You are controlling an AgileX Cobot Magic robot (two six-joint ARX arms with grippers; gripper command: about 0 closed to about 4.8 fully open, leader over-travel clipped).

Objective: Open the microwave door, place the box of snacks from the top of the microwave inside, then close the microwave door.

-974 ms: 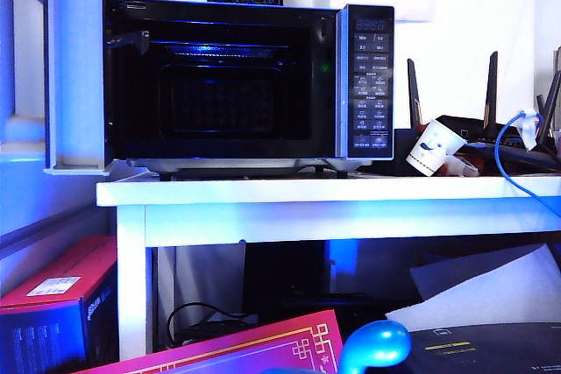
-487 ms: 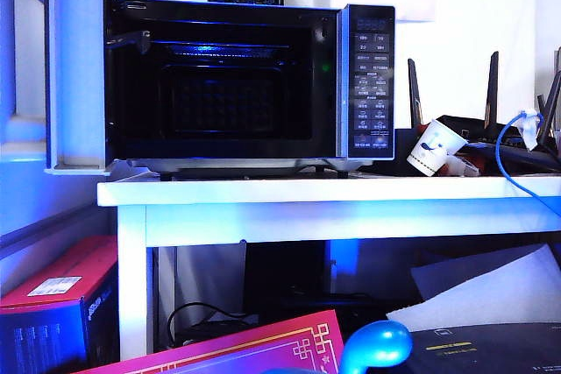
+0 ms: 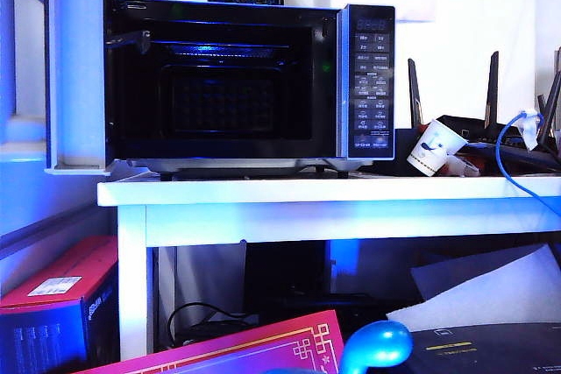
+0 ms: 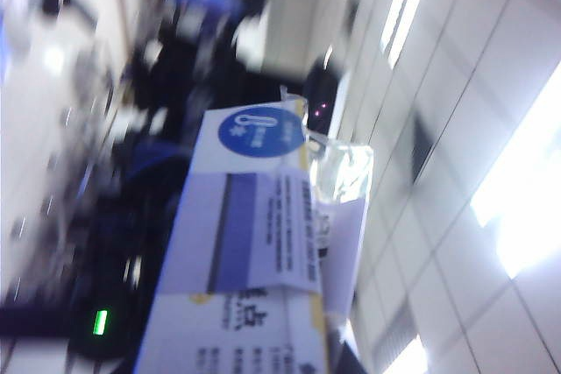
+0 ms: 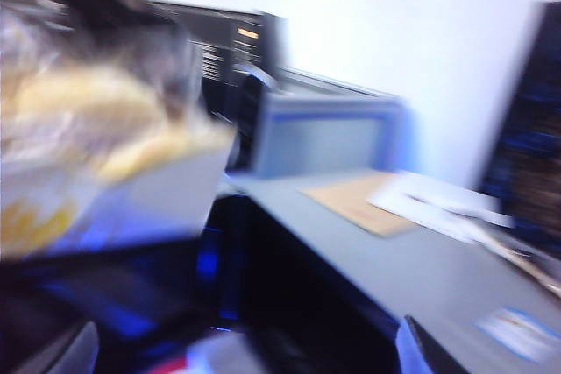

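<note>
— Holding anything, the right gripper [image 5: 241,352]?
— No. Its jaws gape wide and empty, well out in front of the microwave [image 3: 219,85].
— And the left gripper?
— The box of snacks [image 4: 254,234] fills its view and hides the jaws, so I cannot tell. Beyond, the microwave door [image 3: 77,67] stands swung open.

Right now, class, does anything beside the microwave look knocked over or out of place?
Yes. A white paper cup lies tipped on its side on the table, right of the microwave, against dark clutter. The microwave itself stands level with its door swung open.
</note>
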